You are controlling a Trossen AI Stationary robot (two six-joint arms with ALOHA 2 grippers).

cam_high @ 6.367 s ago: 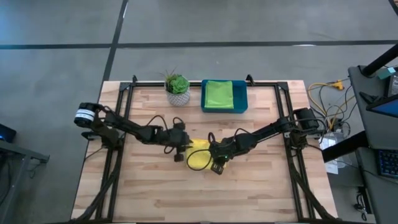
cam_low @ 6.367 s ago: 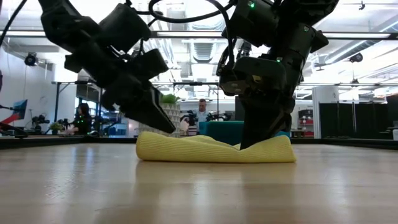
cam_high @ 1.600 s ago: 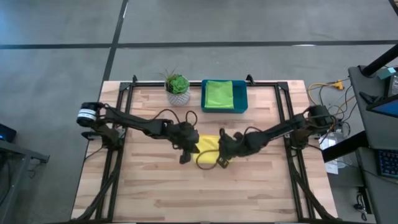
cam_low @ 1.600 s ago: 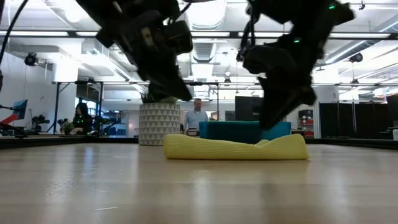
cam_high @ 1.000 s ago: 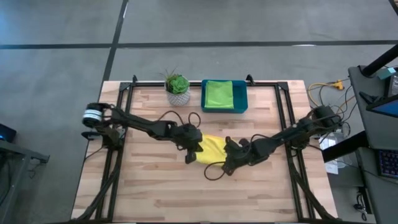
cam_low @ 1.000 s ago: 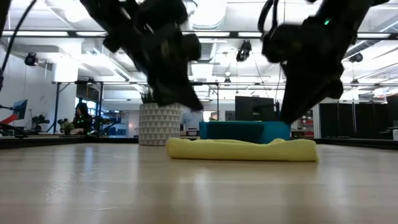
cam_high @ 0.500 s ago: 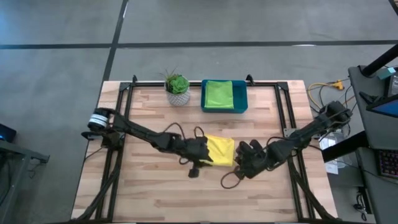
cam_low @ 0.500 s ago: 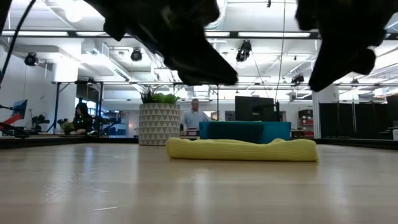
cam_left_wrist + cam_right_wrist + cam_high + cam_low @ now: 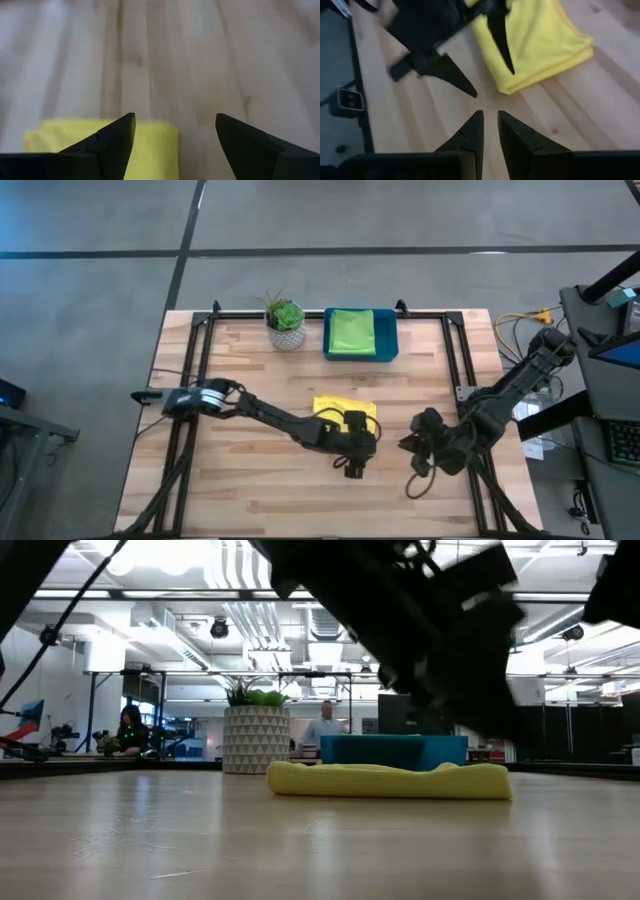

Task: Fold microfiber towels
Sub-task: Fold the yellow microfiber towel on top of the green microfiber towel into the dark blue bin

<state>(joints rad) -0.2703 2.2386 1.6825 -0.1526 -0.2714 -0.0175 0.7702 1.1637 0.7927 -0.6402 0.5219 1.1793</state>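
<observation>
A yellow microfiber towel [image 9: 345, 411] lies folded flat on the wooden table, its folded edges [image 9: 540, 45] stacked in layers. It also shows in the low view [image 9: 390, 780]. My left gripper [image 9: 366, 448] hangs open over the towel's near right corner [image 9: 155, 145], fingers spread wide with nothing between them. It also shows in the right wrist view [image 9: 492, 84]. My right gripper [image 9: 408, 444] is to the right of the towel, above bare table. Its fingers [image 9: 489, 120] are shut to a narrow slit and hold nothing. A light green towel [image 9: 352, 330] lies folded in the tray.
The teal-blue tray [image 9: 390, 345] stands at the far edge. A potted plant [image 9: 286, 320] is to its left. Bare table lies on the near side of the yellow towel. In the low view a person [image 9: 325, 728] stands in the room behind.
My left gripper has swept from the towel's left side toward the table's right and near edge, ending by the towel's near right corner. My right gripper has drawn back toward the right edge and risen. The yellow towel has shifted slightly to the right.
</observation>
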